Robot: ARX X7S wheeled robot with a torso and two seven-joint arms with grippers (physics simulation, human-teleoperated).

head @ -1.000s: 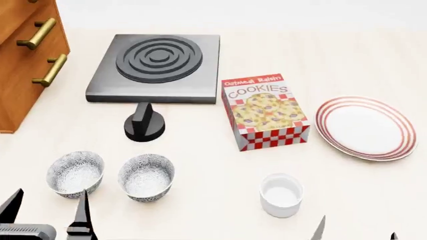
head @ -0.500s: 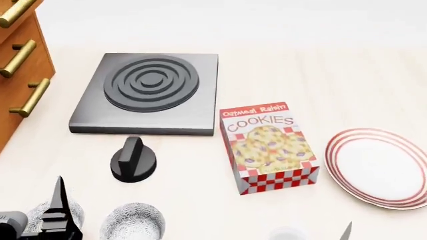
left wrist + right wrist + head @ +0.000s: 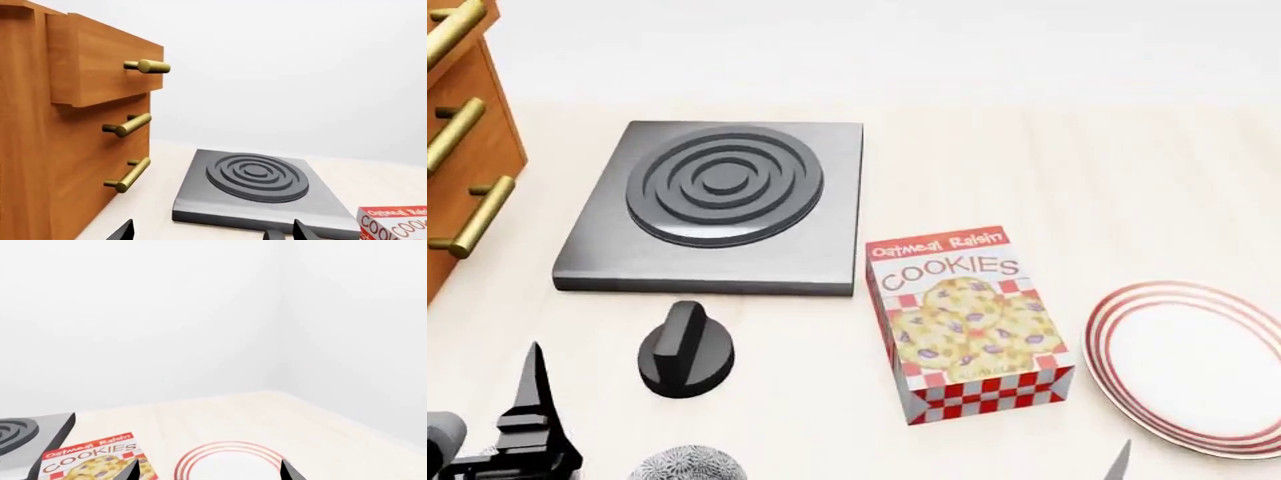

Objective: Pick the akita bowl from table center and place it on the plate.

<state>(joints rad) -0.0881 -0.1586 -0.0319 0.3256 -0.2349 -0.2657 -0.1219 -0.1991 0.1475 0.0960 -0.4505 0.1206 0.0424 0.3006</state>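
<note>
Head view: my left gripper (image 3: 527, 420) sits low, one speckled akita bowl (image 3: 687, 465) just beside it, the plate (image 3: 1194, 365) far across. Left wrist: fingers spread wide toward the stove (image 3: 257, 187). Right wrist: right gripper (image 3: 210, 471) wide, plate directly ahead beside the cookie box (image 3: 93, 457).

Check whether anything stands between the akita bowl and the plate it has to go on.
Only a sliver of the akita bowl shows at the head view's lower edge. The plate lies far to its right. The cookie box stands between them, slightly farther back, so a direct carry may have to clear it.
</note>
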